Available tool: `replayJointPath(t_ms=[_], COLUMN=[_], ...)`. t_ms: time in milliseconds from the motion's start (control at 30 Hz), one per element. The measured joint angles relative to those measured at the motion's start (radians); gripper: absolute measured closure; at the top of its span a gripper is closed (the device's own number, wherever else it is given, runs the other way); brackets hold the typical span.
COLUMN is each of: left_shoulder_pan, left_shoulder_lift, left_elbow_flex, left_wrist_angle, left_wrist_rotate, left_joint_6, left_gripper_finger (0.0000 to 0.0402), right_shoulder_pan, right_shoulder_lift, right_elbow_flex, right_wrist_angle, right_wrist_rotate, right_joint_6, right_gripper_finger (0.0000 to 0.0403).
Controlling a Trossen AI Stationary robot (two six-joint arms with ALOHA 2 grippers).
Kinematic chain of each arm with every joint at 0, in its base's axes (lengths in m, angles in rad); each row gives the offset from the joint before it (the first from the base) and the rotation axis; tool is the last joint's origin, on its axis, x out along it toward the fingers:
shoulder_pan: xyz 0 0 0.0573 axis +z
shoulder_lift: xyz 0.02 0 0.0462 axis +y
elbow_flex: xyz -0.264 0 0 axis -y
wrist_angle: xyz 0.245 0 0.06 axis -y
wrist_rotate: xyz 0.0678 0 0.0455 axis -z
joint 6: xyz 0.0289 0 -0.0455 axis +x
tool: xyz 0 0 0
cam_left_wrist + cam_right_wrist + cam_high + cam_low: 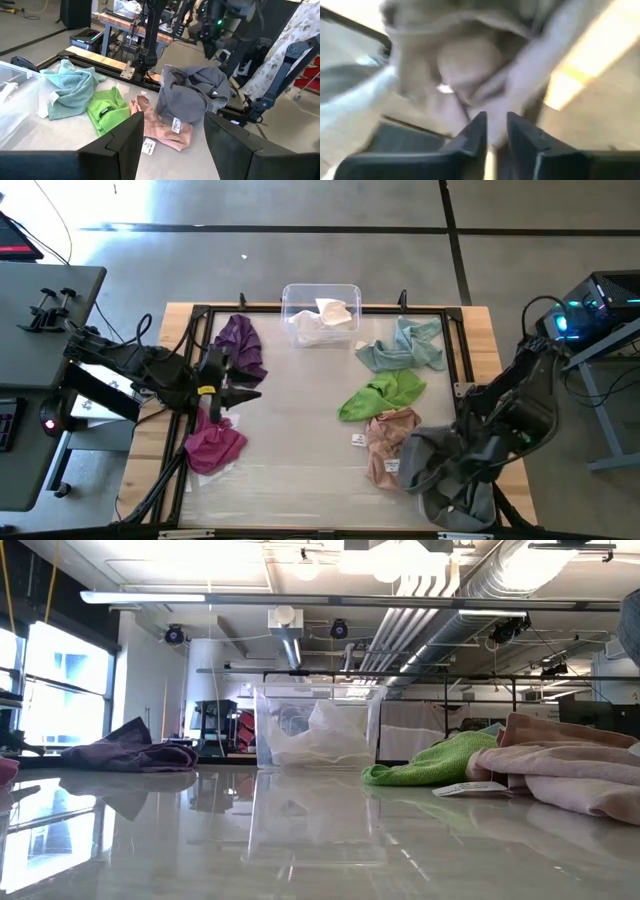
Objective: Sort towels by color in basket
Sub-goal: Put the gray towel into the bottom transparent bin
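Only the white towel [320,320] lies in the clear basket [290,296]; the rest look unsorted. Well off from the basket, the right claw [492,131] is clamped on a grey towel [450,470], lifted above the desk [300,450]. The left claw [170,135] waits, fingers apart, between purple towel [240,345] and magenta towel [213,442].

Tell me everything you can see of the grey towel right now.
The soft grey cloth towel is bunched and draped in heavy folds, hanging from the right gripper, whose fingers pinch the fabric. It sits at the table's near right corner. In the left wrist view it hangs beside the rumpled pink towel and seems to brush it. A white tag shows at its lower edge.
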Motion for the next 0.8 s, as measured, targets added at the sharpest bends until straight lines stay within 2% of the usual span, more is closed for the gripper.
replayJointPath(t_ms=[133,267,467,567,800], left_shoulder_pan=[0.0,0.0,0.0,0.0,0.008], left_shoulder_lift=[0.019,0.042,0.082,0.098,0.117], left_elbow_flex=[0.0,0.0,0.0,0.0,0.0], left_wrist_angle=[0.001,0.001,0.03,0.094,0.311], left_wrist_rotate=[-0.002,-0.001,0.0,0.022,0.026], left_joint_6=[0.006,-0.012,-0.009,0.013,0.055], left_gripper_finger=[0.0206,0.0206,0.0206,0.0206,0.0206], right_shoulder_pan=[0.046,0.073,0.034,-0.006,-0.07], right_shoulder_lift=[-0.004,-0.004,-0.003,-0.003,-0.003], right_elbow_flex=[-0.048,-0.15,-0.356,-0.463,-0.652], right_wrist_angle=[0.007,0.019,0.215,0.294,0.351], right_wrist_rotate=[-0.074,-0.081,-0.072,-0.071,-0.065], right_joint_6=[-0.051,-0.031,-0.15,-0.222,-0.32], right_gripper_finger=[0.0396,0.0387,0.04,0.0399,0.0401])
